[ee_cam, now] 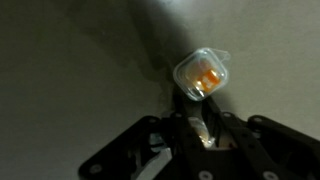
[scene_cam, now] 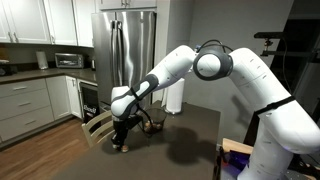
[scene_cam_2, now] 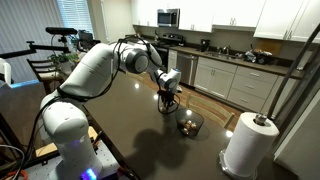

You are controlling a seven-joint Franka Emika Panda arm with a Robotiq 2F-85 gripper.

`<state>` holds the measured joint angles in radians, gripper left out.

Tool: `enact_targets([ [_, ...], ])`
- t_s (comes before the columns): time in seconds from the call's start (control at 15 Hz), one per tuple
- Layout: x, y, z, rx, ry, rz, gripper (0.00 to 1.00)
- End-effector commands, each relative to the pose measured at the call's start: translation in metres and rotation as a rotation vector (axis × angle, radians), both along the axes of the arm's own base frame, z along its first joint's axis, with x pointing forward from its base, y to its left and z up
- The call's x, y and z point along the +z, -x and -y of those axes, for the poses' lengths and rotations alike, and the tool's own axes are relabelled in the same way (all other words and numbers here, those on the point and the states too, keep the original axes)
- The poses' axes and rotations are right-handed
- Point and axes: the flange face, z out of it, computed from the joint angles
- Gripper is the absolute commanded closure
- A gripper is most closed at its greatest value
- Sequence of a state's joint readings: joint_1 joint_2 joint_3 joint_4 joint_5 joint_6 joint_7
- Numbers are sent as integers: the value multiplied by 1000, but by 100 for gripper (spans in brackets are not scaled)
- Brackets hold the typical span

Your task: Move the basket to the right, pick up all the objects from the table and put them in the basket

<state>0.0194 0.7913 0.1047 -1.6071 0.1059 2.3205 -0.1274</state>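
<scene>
My tool (ee_cam: pixel 203 130) hangs low over the desk (scene_cam_2: pixel 120 125), jaws nearly together by a small piece (ee_cam: pixel 203 75); held or not, cannot tell. Basket (scene_cam_2: pixel 189 124) stands near, presumably for short carries.

The rectangular table with a dark brown-grey top (scene_cam_2: pixel 110 125) carries a small round basket of dark wire mesh (scene_cam_2: pixel 189 124) (visible in both exterior views). Near the basket stands an upright white paper-towel roll (scene_cam_2: pixel 248 145). A small translucent container with orange contents (ee_cam: pixel 203 76) lies on the bare top.
</scene>
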Motion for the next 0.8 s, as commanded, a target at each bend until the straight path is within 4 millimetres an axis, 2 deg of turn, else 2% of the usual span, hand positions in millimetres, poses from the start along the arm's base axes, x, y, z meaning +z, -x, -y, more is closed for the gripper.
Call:
enact_targets([
  [0.0, -3, -2, -5, 21, 10, -12, 96],
  [0.13, -2, -1, -7, 22, 10, -12, 98],
  [0.47, 9, 0, -4, 23, 14, -8, 91],
  [0.53, 10, -1, -3, 23, 14, -7, 68],
  [0.73, 14, -2, 0, 21, 18, -2, 60],
])
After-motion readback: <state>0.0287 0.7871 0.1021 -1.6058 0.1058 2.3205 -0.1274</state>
